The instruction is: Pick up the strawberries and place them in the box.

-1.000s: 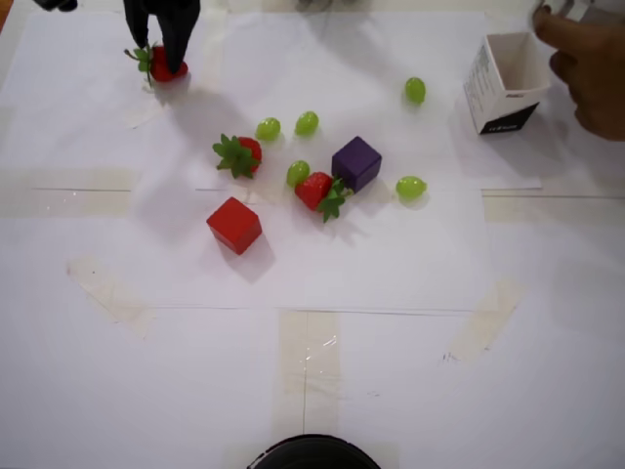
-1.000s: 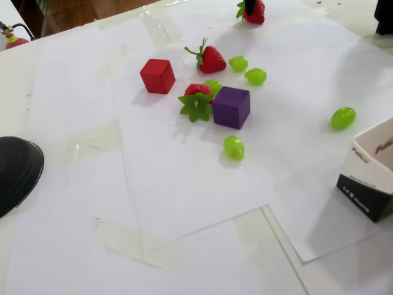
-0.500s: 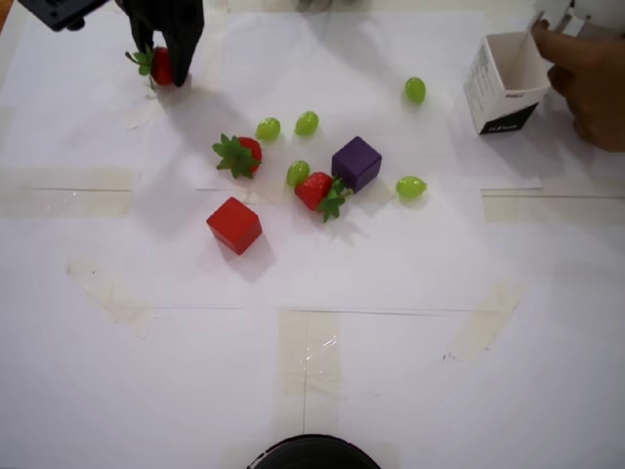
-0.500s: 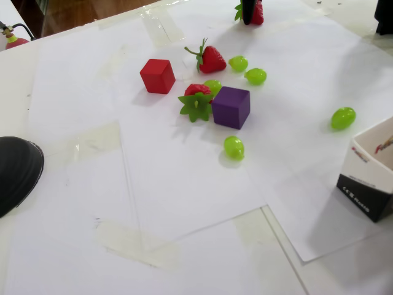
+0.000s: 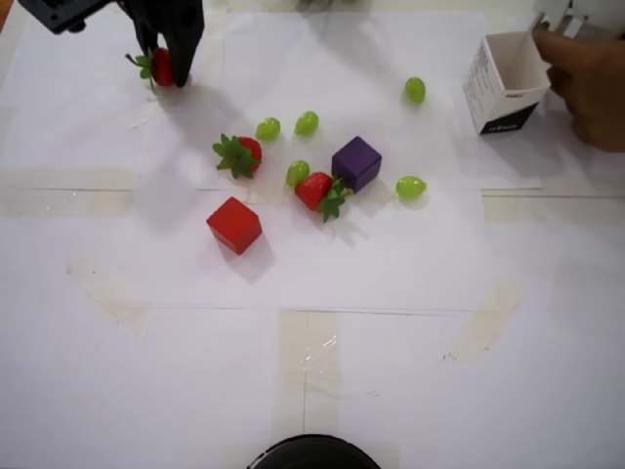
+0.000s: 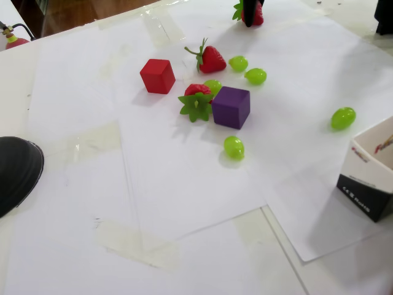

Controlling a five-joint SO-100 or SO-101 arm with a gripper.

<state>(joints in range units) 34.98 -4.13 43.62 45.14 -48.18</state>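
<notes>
White paper (image 5: 391, 274) taped flat covers the table. Far to the fingers' right in the overhead view, the box (image 5: 506, 83) is steadied by a hand (image 5: 591, 83). Between them lie a purple cube (image 5: 356, 162), a red cube (image 5: 234, 225), two strawberries (image 5: 239, 154) (image 5: 317, 191) and five grapes (image 5: 415, 90). The gripper (image 5: 168, 70) is closed around a third strawberry (image 5: 159, 66).

Overhead view: looked straight down on the counter (image 5: 391, 371) from well above, end effector (image 5: 168, 66) at far left. Fixed view: sat lower and nearer, angled obliquely across the counter (image 6: 184, 246). Shared: purple cube (image 5: 356, 162) (image 6: 231, 106), red cube (image 5: 234, 225) (image 6: 158, 75), box (image 5: 505, 83) (image 6: 371, 178).
</notes>
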